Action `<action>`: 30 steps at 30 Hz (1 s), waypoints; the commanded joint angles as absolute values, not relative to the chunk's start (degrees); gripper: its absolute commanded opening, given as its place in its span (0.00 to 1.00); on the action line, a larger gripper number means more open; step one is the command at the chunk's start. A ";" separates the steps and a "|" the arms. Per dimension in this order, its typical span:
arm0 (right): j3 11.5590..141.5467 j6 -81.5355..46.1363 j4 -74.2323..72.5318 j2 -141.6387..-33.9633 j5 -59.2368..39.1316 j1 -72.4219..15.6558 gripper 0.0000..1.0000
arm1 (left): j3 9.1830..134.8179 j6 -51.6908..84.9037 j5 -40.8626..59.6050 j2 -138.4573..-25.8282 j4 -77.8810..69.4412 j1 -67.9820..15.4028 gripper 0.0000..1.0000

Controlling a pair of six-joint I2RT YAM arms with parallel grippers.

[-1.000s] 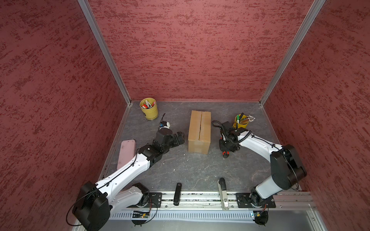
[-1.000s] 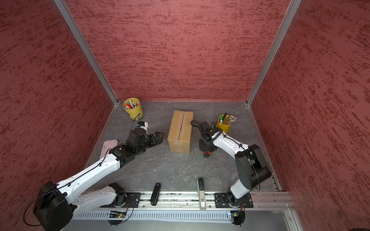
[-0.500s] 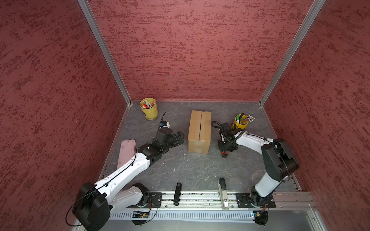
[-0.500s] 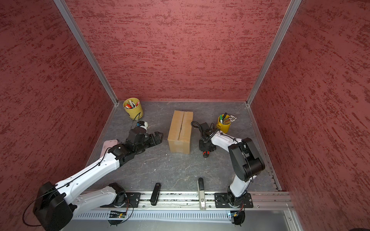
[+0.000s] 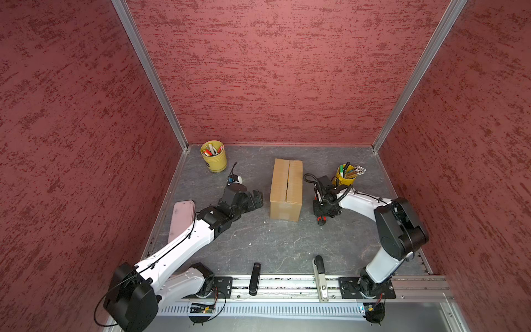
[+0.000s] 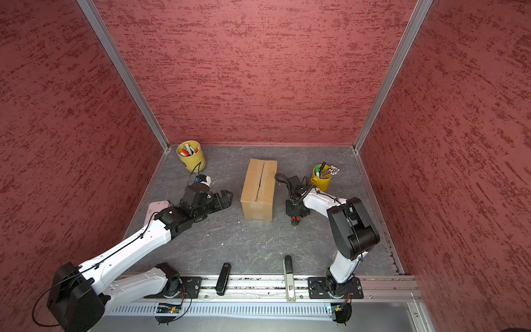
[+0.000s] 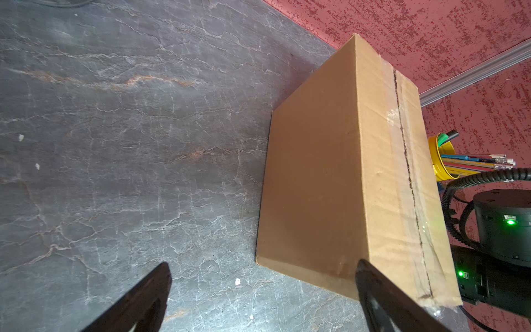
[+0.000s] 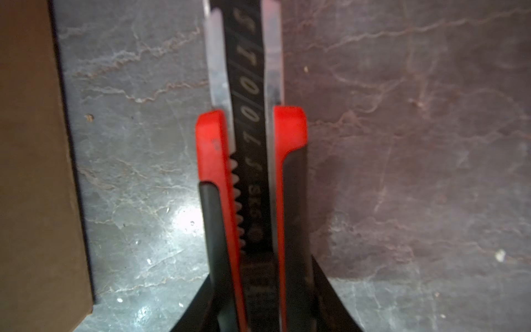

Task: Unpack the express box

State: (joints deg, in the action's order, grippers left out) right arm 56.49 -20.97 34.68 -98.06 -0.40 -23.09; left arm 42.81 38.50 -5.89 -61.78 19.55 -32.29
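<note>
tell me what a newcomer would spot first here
The brown box stands in the middle, flaps closed, with a jagged line along its taped seam. On its right, the right gripper clamps a red and black knife close beside it, and on its left, the left gripper gapes open toward it. Yellow pen cups stand at the back: left cup in the corner, right cup behind the right arm.

The oblong brown corrugated cardboard box (image 7: 316,186) looks matt and papery, its seam under a glossy clear tape strip (image 7: 398,120). The grey stone-look tabletop (image 7: 115,143) has a dull sheen. The red and black plastic utility knife (image 8: 250,172) shows a bare metal rail (image 8: 215,57); the red walls (image 5: 273,72) look rough.
</note>
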 commanded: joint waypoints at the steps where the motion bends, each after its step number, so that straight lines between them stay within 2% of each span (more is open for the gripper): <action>1: 54.60 -20.90 34.05 -98.38 -0.16 -22.74 0.36 | 43.96 37.73 -5.13 -61.44 19.90 -31.77 1.00; 15: 55.42 -21.18 35.99 -96.47 0.78 -22.76 0.50 | 44.62 36.28 -1.61 -62.95 18.63 -28.73 1.00; 21: 56.29 -21.61 37.65 -93.11 1.13 -22.75 0.50 | 48.54 33.27 1.48 -67.90 18.46 -25.92 0.99; 27: 57.96 -22.58 40.13 -85.20 2.37 -22.76 0.50 | 54.58 29.41 6.15 -75.89 16.81 -22.76 1.00; 30: 58.49 -23.75 40.65 -80.39 2.07 -22.81 0.46 | 59.09 27.64 8.48 -80.87 16.44 -21.73 1.00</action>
